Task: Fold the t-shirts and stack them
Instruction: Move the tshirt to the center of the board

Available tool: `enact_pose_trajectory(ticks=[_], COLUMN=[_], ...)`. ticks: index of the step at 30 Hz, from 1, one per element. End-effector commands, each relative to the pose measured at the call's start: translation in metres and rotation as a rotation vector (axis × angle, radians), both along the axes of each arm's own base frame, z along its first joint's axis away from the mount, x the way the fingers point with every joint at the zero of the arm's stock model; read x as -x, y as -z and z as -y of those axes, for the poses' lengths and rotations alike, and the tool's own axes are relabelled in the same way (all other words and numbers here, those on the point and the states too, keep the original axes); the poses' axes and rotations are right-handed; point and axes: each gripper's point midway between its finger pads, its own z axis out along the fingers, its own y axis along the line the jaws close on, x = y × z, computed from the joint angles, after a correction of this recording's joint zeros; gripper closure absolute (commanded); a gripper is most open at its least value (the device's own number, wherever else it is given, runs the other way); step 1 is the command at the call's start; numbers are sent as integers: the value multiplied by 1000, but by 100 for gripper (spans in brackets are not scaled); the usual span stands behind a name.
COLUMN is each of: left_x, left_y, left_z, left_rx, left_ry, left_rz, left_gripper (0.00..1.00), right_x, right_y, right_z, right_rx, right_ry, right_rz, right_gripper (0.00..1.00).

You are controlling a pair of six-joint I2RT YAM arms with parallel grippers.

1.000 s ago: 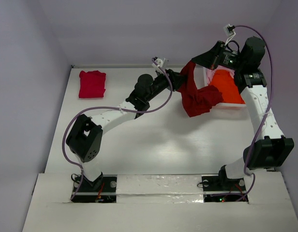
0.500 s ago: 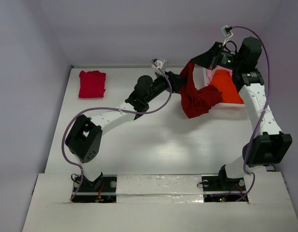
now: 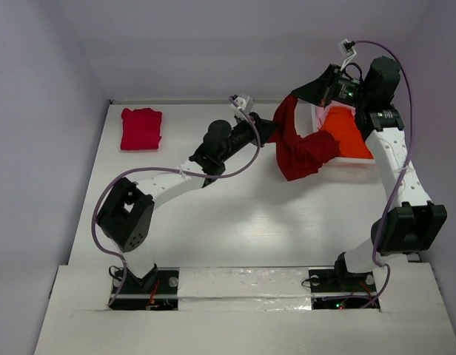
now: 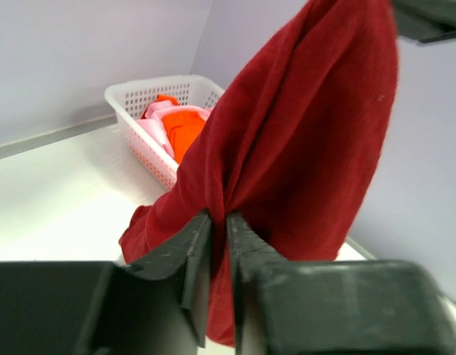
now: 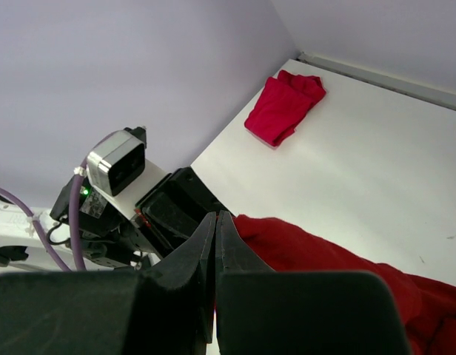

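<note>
The dark red shirt [image 3: 303,154] hangs in the air just beside the basket [image 4: 150,151], with its lower part bunched. The right gripper [image 3: 294,96] is clamped on its top edge, and the left gripper [image 4: 219,235] pinches a fold lower down. The cloth looks soft, light and limp. I think the hems or shoulder corners are the best places to hold it for spreading.

Left gripper [image 4: 219,219] pinching dark red t-shirt [image 4: 302,148]; basket [image 4: 135,95] behind.
</note>
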Motion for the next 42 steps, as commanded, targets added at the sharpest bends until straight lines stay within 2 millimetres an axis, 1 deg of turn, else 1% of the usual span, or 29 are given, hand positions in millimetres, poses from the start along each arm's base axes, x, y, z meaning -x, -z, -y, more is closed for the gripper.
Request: enact_pose_trajectory(ticks=[1,3,5,11,17,19,20,21,22,23,24,25,26,28,29,30,31,32,35,36,38,39,42], left_x=[10,10,10,8,3,-2,-8,-10,-8,-9,-14,-12,-15,-15,-17,-17,-15,-15,-10,-9,-9,-9,-8], left_y=[-47,-48,-48,-47,-48,-50,-47,-47,-55,-56,-55,-64,-63,-72,-70,-73,-77,-78,-82,-80,-80,-77,-77], left_z=[-12,-13,-13,-10,-17,-25,-31,-36,-42,-47,-57,-64,-71,-81,-86,-90,-94,-99,-105,-107,-110,-111,-112], left_rx=[72,75,75,65,42,36,22,9,14,10,-2,5,-5,-11,-31,-34,-37,-45,-45,-49,-48,-52,-53], left_ry=[-13,-16,-18,-12,-57,-114,-158,-185,-205,-228,-285,-307,-347,-385,-413,-430,-444,-462,-469,-472,-485,-488,-490], left_rz=[93,94,97,102,114,106,91,99,112,116,119,131,123,138,128,128,137,135,147,144,141,138,139], left_gripper=[92,94,100,100,100,100,100,100,100,100,100,100,100,100,100,100,100,100,100,100,100,100,100], right_x=[10,10,10,10,7,3,0,-1,-8,-7,-6,-9,-4,-3,-2,5,4,7,16,18,22,22,24], right_y=[-24,-22,-21,-19,-11,-4,-1,5,8,8,14,14,9,14,13,11,12,19,25,36,44,55,68], right_z=[-4,-4,-4,-4,-3,0,3,7,13,17,22,29,33,43,47,50,55,56,58,58,58,60,61], right_rx=[1,0,1,3,14,29,56,76,101,122,156,178,195,222,232,236,246,255,264,271,284,296,318], right_ry=[-18,-18,-18,-18,-9,28,55,88,151,181,208,262,288,360,380,403,435,441,447,440,436,439,433], right_rz=[99,93,93,89,77,61,75,38,35,35,23,26,44,26,28,28,24,12,4,-18,-27,-52,-78], right_gripper=[100,100,100,100,100,100,100,100,100,100,100,100,100,100,100,100,100,100,100,100,100,100,100])
